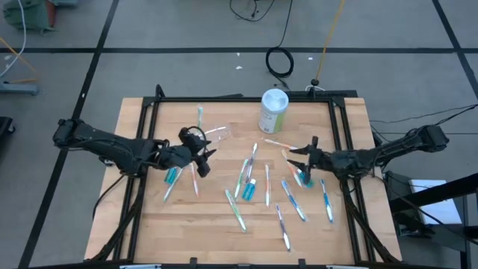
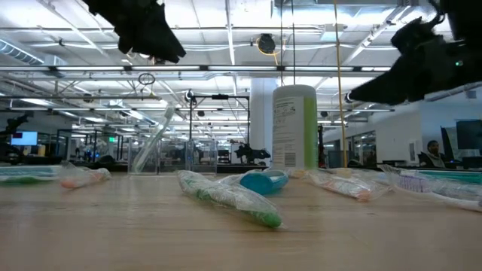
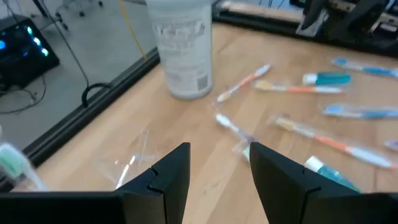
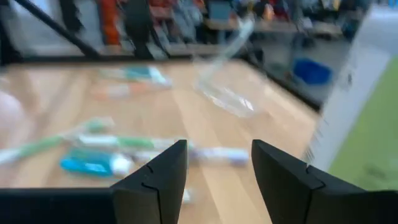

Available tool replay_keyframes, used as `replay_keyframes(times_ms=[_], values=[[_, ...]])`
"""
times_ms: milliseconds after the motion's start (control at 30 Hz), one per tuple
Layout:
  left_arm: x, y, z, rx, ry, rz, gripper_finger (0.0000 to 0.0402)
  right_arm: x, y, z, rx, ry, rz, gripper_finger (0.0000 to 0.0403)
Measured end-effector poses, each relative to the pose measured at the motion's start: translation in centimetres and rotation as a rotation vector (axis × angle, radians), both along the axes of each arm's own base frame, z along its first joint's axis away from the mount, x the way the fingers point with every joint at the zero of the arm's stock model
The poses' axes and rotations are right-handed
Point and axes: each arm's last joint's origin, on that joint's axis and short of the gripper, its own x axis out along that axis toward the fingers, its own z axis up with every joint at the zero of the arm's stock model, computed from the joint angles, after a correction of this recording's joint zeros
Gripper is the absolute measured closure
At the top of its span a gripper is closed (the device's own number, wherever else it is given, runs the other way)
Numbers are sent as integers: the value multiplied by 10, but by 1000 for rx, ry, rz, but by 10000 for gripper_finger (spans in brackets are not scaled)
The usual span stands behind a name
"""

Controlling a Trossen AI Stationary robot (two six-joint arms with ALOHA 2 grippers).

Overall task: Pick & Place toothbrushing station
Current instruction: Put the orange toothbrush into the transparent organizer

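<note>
The clear cup stands upright on the wooden surface, toward eleven o'clock from the surface's middle, with the pale-green canister standing upright near twelve. Wrapped toothbrushes and small teal tubes lie scattered from the centre out to four o'clock. The left gripper hangs just at seven o'clock of the cup, its fingers spread apart and empty. The right gripper hovers at three o'clock above scattered brushes, fingers parted, holding nothing.
</note>
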Motion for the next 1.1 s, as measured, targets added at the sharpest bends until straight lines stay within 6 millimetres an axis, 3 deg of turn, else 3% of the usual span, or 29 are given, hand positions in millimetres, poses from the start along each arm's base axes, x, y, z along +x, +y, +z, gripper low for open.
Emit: replay_keyframes(times_ms=[367, 667, 1100], values=[[-2, 0, -2, -82, -27, 56, 229, 43, 9, 11, 121, 417, -130, 229], [-2, -1, -2, -70, -18, 42, 229, 52, 3, -22, 269, 655, -249, 229], [-2, -1, -2, -67, -14, 40, 229, 59, -9, -46, 352, 744, -354, 239]])
